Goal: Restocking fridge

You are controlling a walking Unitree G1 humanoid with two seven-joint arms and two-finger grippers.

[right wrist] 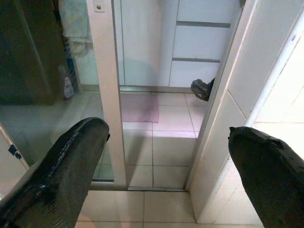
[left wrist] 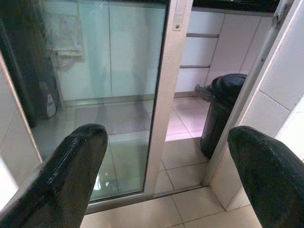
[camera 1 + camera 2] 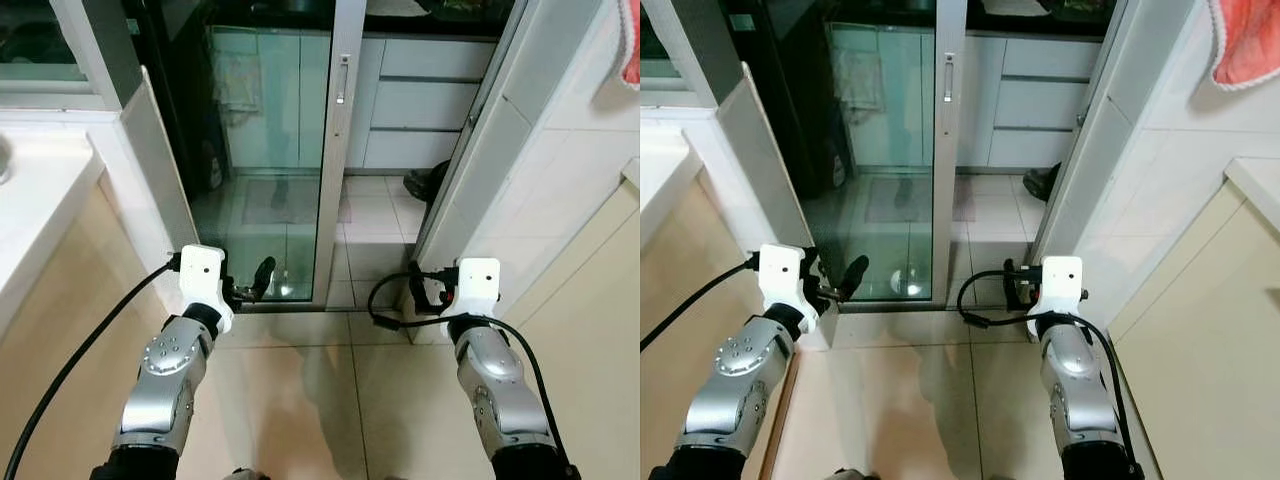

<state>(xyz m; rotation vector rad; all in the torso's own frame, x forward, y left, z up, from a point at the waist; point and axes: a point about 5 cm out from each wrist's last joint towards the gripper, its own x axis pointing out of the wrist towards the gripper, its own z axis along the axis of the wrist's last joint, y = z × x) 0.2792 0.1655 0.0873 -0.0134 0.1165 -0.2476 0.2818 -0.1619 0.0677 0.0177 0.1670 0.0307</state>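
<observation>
Both the left hand [image 3: 262, 276] and right hand [image 3: 418, 286] spread empty before the half-open sliding glass door [image 3: 270, 160], so it's probably walking through toward the fridge next.

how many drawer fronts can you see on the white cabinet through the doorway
3, stacked on the white cabinet beyond the sliding glass door: top, middle, bottom. The door frame may hide more.

Two silver arms reach forward toward 12 o'clock. Left black two-fingered gripper [image 2: 164, 180] and right black two-fingered gripper [image 1: 168, 175]: fingers spread wide, apparently holding nothing.
</observation>
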